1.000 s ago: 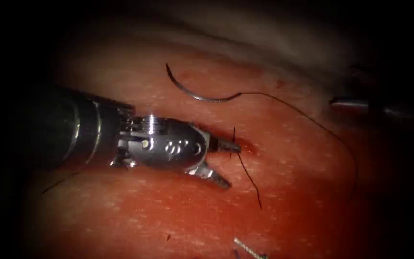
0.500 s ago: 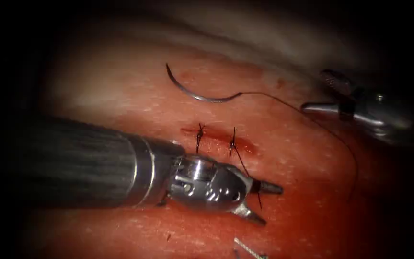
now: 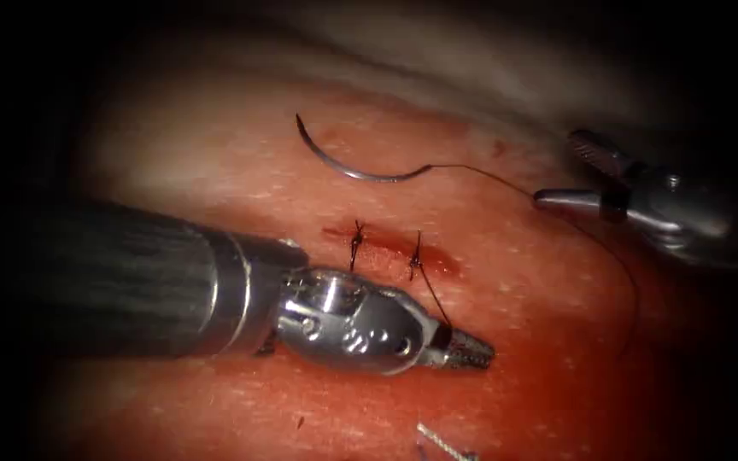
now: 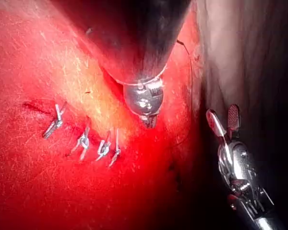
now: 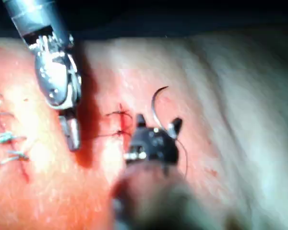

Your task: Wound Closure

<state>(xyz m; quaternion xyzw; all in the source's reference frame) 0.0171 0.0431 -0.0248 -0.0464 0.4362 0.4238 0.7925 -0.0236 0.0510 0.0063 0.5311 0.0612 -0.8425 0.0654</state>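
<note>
The needle (image 3: 348, 166) lies free on the tissue (image 3: 557, 341) above the cut (image 3: 386, 243), thread (image 3: 574, 230) trailing right. Left gripper (image 3: 470, 350) is pressed together on the stitch's thread tail (image 3: 431, 294). Right gripper (image 3: 578, 175) is spread, holding nothing. No writing is readable.

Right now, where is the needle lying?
In the endoscope view the needle lies free on the tissue, above the cut and its two knots; neither the left tool nor the right tool holds it.

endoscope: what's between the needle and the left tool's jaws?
In the endoscope view, the cut with two knotted stitches lies between the needle, loose on the tissue, and the left tool, shut on a thread tail.
</note>
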